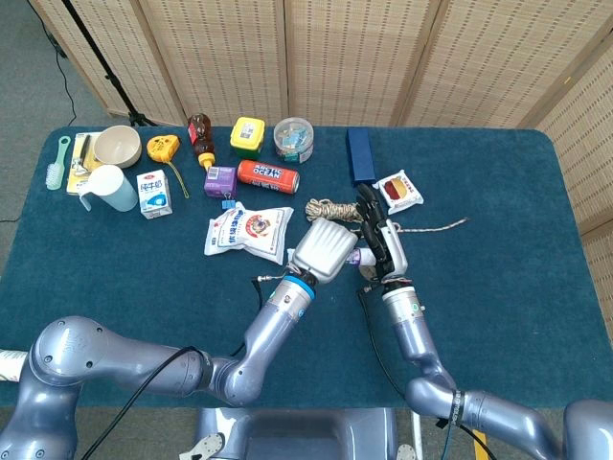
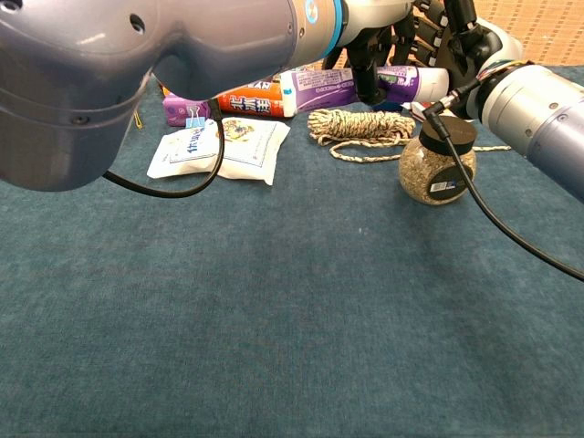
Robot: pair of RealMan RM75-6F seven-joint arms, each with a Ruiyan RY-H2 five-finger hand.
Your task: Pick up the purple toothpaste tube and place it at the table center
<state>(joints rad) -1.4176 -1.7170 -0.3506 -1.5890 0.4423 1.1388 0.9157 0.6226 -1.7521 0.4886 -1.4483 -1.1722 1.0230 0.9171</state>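
The purple toothpaste tube [image 2: 319, 89] hangs level above the cloth, its white cap end [image 1: 362, 257] pointing to the right. My left hand [image 1: 324, 251] grips it around the middle, fingers curled over the tube [image 2: 365, 68]. My right hand [image 1: 380, 238] stands close beside the cap end with its fingers spread [image 2: 456, 32]. Whether it touches the tube cannot be told. Most of the tube is hidden under the left hand in the head view.
A glass jar with a black lid [image 2: 437, 164] stands below my right wrist. A coil of rope [image 2: 358, 126] and a white packet [image 2: 224, 146] lie just behind. A red tube [image 1: 268, 175], a blue box [image 1: 360, 155] and a snack packet [image 1: 399, 191] lie farther back.
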